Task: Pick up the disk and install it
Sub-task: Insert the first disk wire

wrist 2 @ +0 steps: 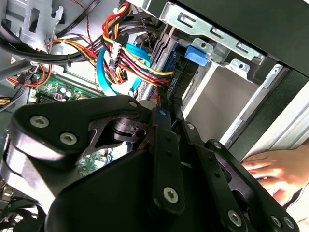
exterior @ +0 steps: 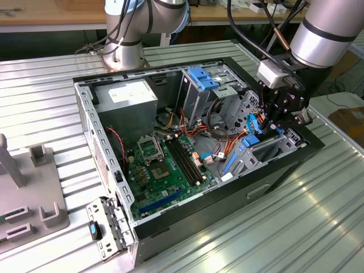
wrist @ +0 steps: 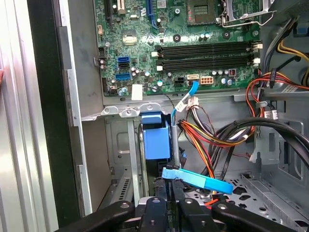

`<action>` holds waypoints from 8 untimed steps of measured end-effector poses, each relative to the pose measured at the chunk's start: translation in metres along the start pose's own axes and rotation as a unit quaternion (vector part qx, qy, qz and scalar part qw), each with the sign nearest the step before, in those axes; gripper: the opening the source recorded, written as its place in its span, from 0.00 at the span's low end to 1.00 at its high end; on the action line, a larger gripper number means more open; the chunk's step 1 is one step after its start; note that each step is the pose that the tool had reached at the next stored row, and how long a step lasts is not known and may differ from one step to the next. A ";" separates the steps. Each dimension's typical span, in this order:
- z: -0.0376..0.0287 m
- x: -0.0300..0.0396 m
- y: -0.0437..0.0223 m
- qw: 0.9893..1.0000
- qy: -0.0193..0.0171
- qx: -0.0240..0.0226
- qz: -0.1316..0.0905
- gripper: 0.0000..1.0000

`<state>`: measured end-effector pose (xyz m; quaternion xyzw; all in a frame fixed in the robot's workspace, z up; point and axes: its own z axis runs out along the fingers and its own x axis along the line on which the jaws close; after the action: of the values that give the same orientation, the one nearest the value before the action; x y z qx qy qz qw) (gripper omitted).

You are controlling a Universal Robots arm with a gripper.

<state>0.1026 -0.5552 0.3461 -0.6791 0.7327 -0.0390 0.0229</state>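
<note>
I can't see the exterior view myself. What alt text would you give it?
A robot arm's black gripper reaches into an open computer case lying on a ribbed metal table, at a blue-framed disk standing in the bay near the exterior view's right. Inside lie a green motherboard, coloured cables and a grey power supply.

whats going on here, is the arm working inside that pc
Yes. The robot arm's end effector is down inside the open computer case, at the drive bay on the exterior view's right. It is at the disk with the blue rail frame, which stands on edge in the bay beside the cable bundle. A person's hand rests just outside the case.
</note>
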 end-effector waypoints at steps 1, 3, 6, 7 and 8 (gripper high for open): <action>0.0000 0.0000 0.0000 1.000 0.000 0.000 0.001 0.16; 0.0000 0.0000 0.0000 1.000 0.000 0.000 0.002 0.16; 0.0000 0.0000 0.0000 1.000 0.001 0.000 0.014 0.16; 0.0000 0.0000 0.0000 1.000 0.002 0.000 0.018 0.16; 0.0000 0.0000 0.0000 1.000 0.002 0.000 0.020 0.16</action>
<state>0.1026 -0.5553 0.3461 -0.6644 0.7460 -0.0395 0.0221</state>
